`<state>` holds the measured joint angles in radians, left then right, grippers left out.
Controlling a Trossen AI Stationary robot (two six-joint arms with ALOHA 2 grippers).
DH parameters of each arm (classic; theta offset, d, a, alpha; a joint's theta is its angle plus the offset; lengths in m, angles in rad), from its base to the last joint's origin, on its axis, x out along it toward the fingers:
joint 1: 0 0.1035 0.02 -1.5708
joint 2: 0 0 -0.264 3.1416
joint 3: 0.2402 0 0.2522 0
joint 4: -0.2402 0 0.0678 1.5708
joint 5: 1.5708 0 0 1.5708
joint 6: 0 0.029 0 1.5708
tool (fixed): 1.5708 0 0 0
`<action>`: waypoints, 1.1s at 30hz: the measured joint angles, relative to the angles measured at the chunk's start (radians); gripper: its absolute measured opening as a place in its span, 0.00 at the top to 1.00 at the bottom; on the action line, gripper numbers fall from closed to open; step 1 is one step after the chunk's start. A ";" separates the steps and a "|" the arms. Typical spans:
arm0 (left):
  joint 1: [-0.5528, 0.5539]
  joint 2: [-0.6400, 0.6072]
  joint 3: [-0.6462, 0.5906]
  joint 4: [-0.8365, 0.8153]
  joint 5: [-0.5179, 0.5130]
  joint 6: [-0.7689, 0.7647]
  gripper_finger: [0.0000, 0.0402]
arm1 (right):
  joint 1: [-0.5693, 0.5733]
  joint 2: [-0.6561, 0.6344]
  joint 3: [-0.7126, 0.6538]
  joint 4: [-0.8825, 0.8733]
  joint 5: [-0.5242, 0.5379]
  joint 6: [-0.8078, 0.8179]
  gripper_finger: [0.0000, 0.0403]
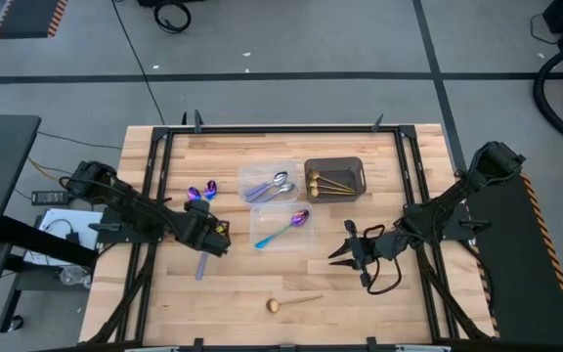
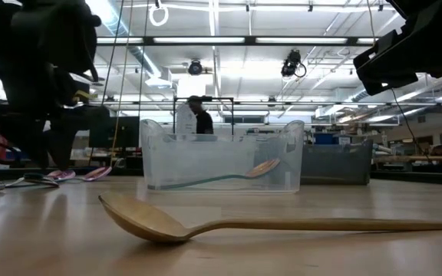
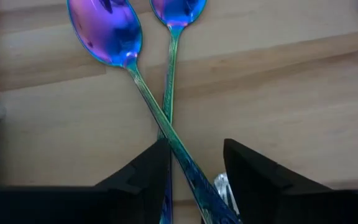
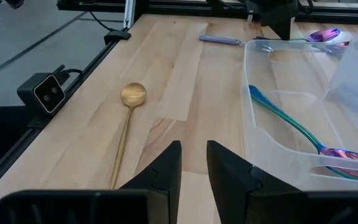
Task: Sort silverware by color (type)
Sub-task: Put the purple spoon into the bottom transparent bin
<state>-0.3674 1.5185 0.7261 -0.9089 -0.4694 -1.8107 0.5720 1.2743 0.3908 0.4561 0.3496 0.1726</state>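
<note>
Your left tool point(image 3: 194, 171) sits open and empty astride the crossed handles of two purple spoons point(image 3: 107, 31) on the desk point(image 1: 233, 293), their long axes running from between the fingers out to the bowls ahead, so close straight down on the crossing. Farther off, the gold spoon point(image 4: 131, 99) lies loose ahead of your right tool point(image 4: 193, 163), handle pointing back toward it; that tool is slightly open, empty, and nearer it.

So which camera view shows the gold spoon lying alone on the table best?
The low view: the gold spoon fills the foreground, bowl and handle complete. The right wrist view shows it whole but farther off; the high view shows it tiny; the left wrist view misses it.
</note>
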 joint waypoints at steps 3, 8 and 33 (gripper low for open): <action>0.013 0.000 0.000 -0.001 0.000 0.023 0.59 | 0.000 0.000 0.000 0.000 0.000 0.000 0.79; 0.024 0.000 0.000 -0.003 0.019 0.042 0.59 | 0.000 0.000 0.000 0.000 0.000 0.000 0.79; 0.024 -0.001 -0.081 0.050 0.047 0.069 0.65 | 0.000 0.000 0.000 0.006 0.000 0.000 0.79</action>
<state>-0.3439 1.5173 0.6449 -0.8587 -0.4225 -1.7414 0.5716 1.2743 0.3908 0.4618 0.3496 0.1730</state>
